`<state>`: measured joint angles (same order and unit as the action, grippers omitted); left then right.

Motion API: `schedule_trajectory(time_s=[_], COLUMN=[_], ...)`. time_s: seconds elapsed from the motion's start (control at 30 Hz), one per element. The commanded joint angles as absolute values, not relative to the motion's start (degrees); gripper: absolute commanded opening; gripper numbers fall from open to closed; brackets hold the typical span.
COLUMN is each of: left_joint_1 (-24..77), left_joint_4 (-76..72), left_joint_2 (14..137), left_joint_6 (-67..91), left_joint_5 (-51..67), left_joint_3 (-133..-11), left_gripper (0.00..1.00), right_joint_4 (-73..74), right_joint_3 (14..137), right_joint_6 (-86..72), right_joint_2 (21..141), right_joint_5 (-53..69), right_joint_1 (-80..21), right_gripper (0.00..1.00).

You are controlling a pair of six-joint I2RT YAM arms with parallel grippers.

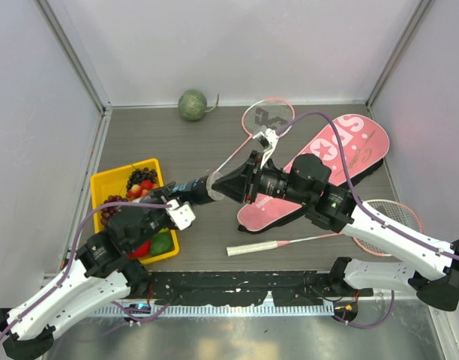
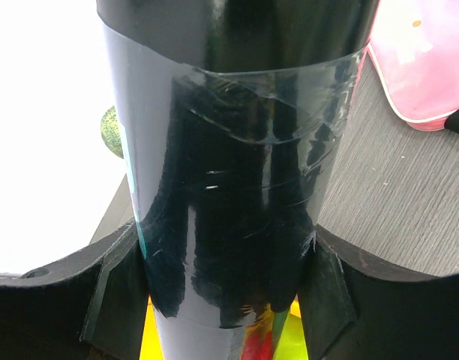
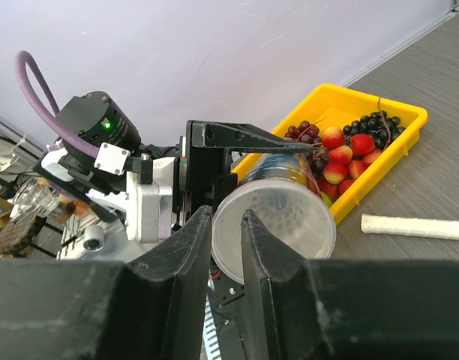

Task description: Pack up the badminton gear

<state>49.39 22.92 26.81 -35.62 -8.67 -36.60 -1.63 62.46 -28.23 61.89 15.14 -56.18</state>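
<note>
A long black tube [image 1: 190, 187], glossy with a band of clear tape, is held level above the table's [image 1: 207, 229] middle. The left gripper [image 2: 222, 277] is clamped around it, both fingers against its sides. Its pale round capped end faces the right gripper [image 3: 226, 247], whose fingers stand slightly apart with nothing between them. The right arm lies over a pink "SPORT" bag [image 1: 349, 142] toward the right far corner. One pink racket [image 1: 268, 116] lies by the far edge and another's white handle [image 1: 252, 249] near the front edge. A yellow fruit tray [image 1: 109, 184] sits at the left edge, a green melon [image 1: 192, 105] at the far edge.
</note>
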Motion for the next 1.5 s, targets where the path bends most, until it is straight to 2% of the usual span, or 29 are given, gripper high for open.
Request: schedule_trajectory(time_s=[0.0, 1.47], left_joint_1=[49.7, 49.7], left_joint_4=[16.5, 16.6], left_joint_2=[26.0, 27.1], left_joint_6=[-36.7, -35.5], left_joint_5=[-6.8, -7.7], left_joint_3=[-37.1, -38.1], left_gripper=[0.00, 0.00], right_joint_4=[-2.7, -1.3], right_joint_3=[64.2, 62.1], right_joint_6=[-28.3, -29.1], right_joint_2=[60.6, 65.0], right_joint_5=[12.3, 11.3], right_joint_1=[-56.3, -57.5], right_gripper=[0.29, 0.27])
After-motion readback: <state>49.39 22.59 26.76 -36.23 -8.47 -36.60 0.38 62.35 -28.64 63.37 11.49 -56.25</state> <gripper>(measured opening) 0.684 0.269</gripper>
